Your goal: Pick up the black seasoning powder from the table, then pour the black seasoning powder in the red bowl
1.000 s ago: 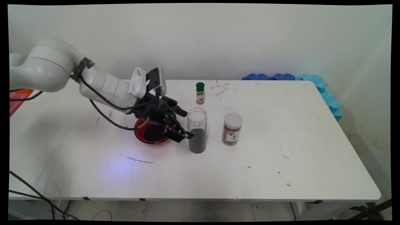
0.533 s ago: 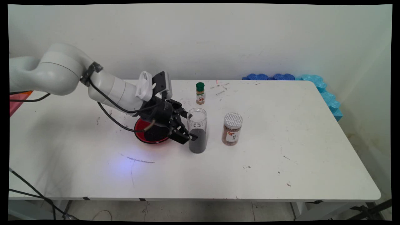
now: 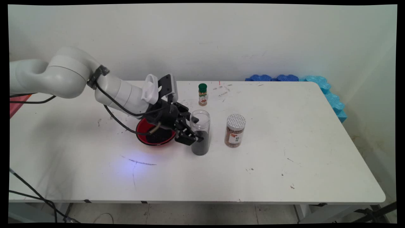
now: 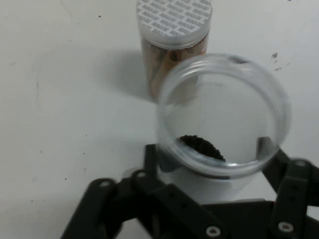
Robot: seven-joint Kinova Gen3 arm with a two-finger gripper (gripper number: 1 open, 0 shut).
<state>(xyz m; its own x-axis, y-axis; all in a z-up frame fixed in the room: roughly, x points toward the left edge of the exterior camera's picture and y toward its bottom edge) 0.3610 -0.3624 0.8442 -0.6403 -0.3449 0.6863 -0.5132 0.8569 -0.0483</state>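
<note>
1. Main view: the white arm reaches in from the left of the frame, and its black gripper sits at the centre, its jaws spread to either side of a clear open jar standing upright on the white table.
2. Main view: one finger lies across the front of the jar low on its wall and the other shows behind the glass near its rim; whether either finger touches the jar cannot be told.
3. Main view: the jar holds dark grains in its lower part.
4. Main view: just left of the jar, partly under the wrist, a red bowl holds more of the dark grains.
5. Main view: right of the open jar and apart from it stands a capped jar with brown contents and a patterned white lid.
6. Main view: a small spice bottle with a green cap stands higher in the frame, above the open jar.
7. Main view: blue foam pieces line the table's upper right corner.
8. Hand view: the open jar fills the centre right of the frame, its round mouth facing the camera and dark grains visible at the bottom.
9. Hand view: the gripper rises from the bottom edge with its black linkage wide on both sides of the jar.
10. Hand view: the capped jar stands at the top centre, behind the open one.
</note>
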